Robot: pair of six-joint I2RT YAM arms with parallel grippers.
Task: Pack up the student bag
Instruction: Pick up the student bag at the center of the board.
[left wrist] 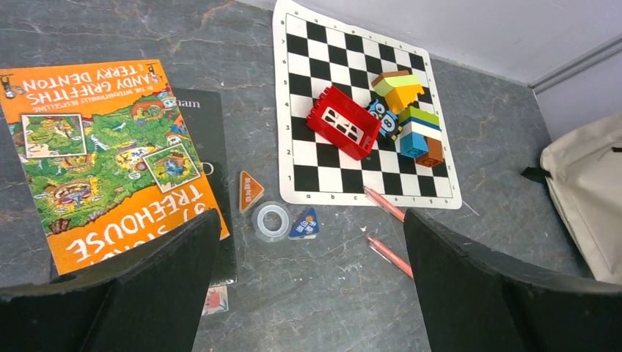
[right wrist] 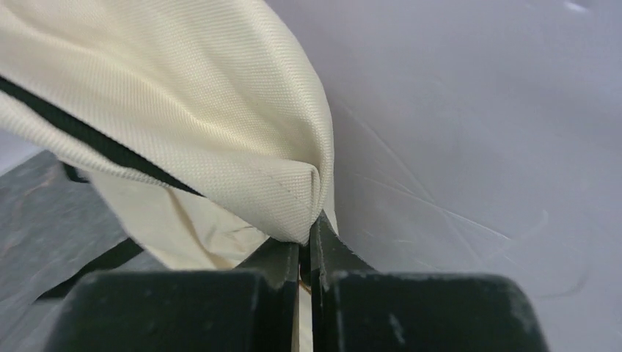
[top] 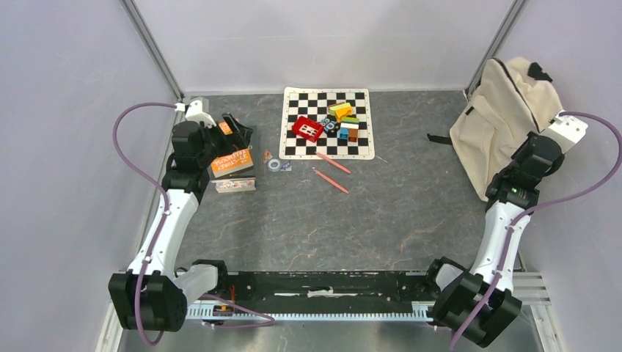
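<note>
Bright toy blocks [left wrist: 381, 117] sit on the checkered board [left wrist: 308, 44], an orange book [left wrist: 103, 154] lies left of it, a tape ring [left wrist: 258, 220] and two pink pencils [left wrist: 384, 204] lie by its near edge, and the student bag [left wrist: 587, 191] is on its right.

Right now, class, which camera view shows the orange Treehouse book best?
The left wrist view: the orange book lies large and flat, with its title words and authors' names readable. The top external view shows it small and hard to read. The right wrist view shows none of it, only the student bag and the wall.
</note>
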